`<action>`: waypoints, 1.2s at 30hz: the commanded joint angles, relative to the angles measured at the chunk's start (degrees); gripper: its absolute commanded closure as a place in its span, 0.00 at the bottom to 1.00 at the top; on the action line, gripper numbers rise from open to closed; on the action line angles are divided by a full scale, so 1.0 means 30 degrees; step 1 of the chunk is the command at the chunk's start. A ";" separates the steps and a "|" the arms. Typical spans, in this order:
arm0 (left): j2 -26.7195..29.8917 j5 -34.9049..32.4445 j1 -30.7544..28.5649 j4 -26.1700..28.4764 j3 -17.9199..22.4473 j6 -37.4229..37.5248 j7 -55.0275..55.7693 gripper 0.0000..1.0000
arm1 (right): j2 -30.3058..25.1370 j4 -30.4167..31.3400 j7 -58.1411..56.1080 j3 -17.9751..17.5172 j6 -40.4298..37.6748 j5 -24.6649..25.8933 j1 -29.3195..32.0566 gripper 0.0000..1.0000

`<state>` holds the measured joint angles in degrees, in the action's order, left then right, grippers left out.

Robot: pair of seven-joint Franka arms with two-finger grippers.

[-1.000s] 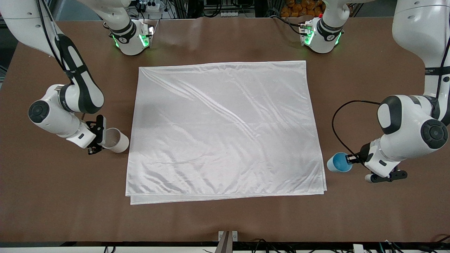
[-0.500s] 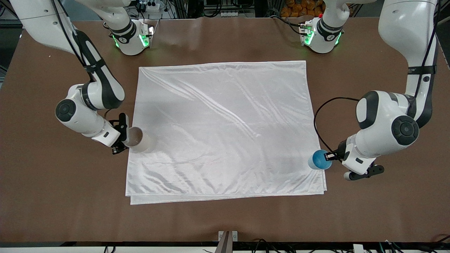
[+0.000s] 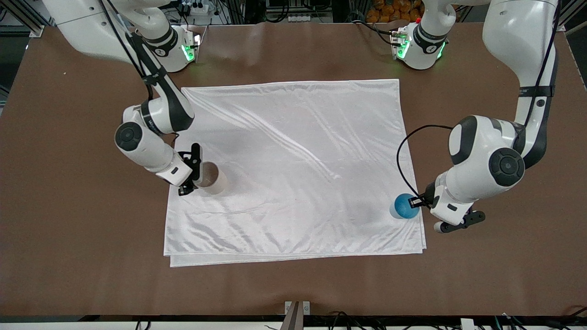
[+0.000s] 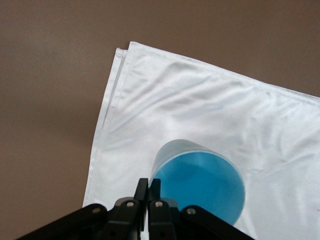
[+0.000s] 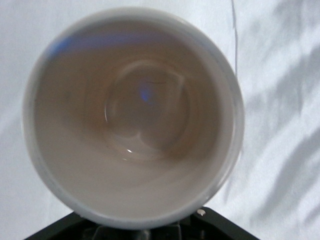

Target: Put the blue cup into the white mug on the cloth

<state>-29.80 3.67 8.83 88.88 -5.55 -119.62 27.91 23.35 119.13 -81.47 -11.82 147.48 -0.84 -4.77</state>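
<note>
The white cloth (image 3: 293, 165) lies spread over the middle of the brown table. My left gripper (image 3: 416, 200) is shut on the rim of the blue cup (image 3: 403, 206), which it holds mouth-up over the cloth's edge toward the left arm's end. The left wrist view shows the black fingertips (image 4: 144, 187) pinching the blue cup (image 4: 202, 185) wall above the cloth (image 4: 200, 110). My right gripper (image 3: 196, 174) is shut on the white mug (image 3: 212, 179), holding it over the cloth's edge toward the right arm's end. The mug (image 5: 132, 115) fills the right wrist view, beige inside, and its handle is hidden.
Bare brown table (image 3: 69, 229) surrounds the cloth on all sides. Both arm bases (image 3: 174, 50) (image 3: 419, 46) stand with green lights along the table's top edge. A black cable (image 3: 406, 146) loops beside the left arm. A small metal bracket (image 3: 297, 311) sits at the front edge.
Both arms have swung inward from the bare table. The mug and the blue cup, each still gripped, now hang over the cloth's two ends.
</note>
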 commanded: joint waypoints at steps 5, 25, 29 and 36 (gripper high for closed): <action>0.0383 0.0095 0.1158 0.0225 0.0120 0.0292 0.1827 1.00 | -0.0490 -0.0013 0.3453 0.0104 -0.0353 0.0134 -0.1925 1.00; 0.0793 -0.0138 0.3736 0.0254 0.0149 0.1404 0.6309 1.00 | 0.0769 -0.2443 1.1304 0.0279 -0.2257 0.3240 -0.5851 1.00; 0.0823 -0.0432 0.4205 0.0225 0.0120 0.1435 0.7422 1.00 | 0.1384 -0.3029 1.1921 0.0309 -0.2257 0.3270 -0.6524 1.00; 0.0823 -0.0491 0.4792 0.0196 0.0120 0.1435 0.9298 1.00 | 0.2263 -0.3586 1.3238 0.0309 -0.2257 0.4177 -0.7258 1.00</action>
<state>-28.49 3.47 21.92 88.88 -5.68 -116.23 51.32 27.06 111.60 -45.40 -11.49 141.67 8.33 -25.01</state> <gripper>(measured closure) 0.956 0.815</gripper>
